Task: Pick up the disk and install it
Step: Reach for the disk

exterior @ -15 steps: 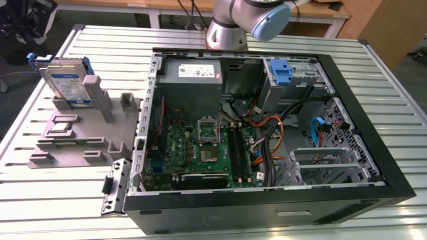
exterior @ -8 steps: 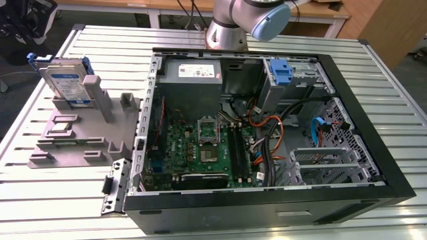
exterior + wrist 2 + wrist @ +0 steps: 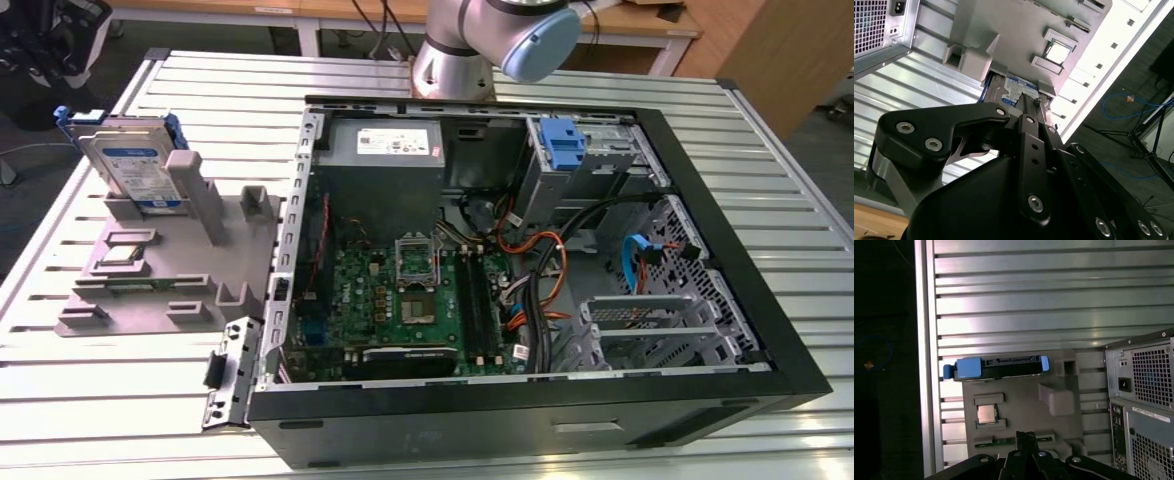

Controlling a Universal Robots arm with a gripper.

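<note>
The disk (image 3: 131, 165) stands on edge in a slot of the grey holder tray (image 3: 147, 270), in the upper left of the exterior view. Its white-and-blue label faces the camera, but the print on it is too small for me to read. In the first wrist view I see the disk (image 3: 999, 367) edge-on, a dark strip with the blue carrier showing at both ends. The second wrist view shows a slice of its label (image 3: 1016, 87) just past my gripper (image 3: 1031, 107).

My gripper (image 3: 1026, 436) is drawn together on nothing and is apart from the disk.

A processor chip (image 3: 123, 250) lies flat in a pocket of the same tray, near the disk, and it also shows in both wrist views (image 3: 986, 413) (image 3: 1059, 51).

At the exterior view's right, the open computer case (image 3: 747, 300) lies on the slatted metal surface (image 3: 107, 400). Inside are the green motherboard (image 3: 400, 290), a grey power supply (image 3: 384, 145) with a white label I cannot make out, and a blue bracket (image 3: 561, 140) near the drive bays. My arm (image 3: 494, 40) rises behind the case.
</note>
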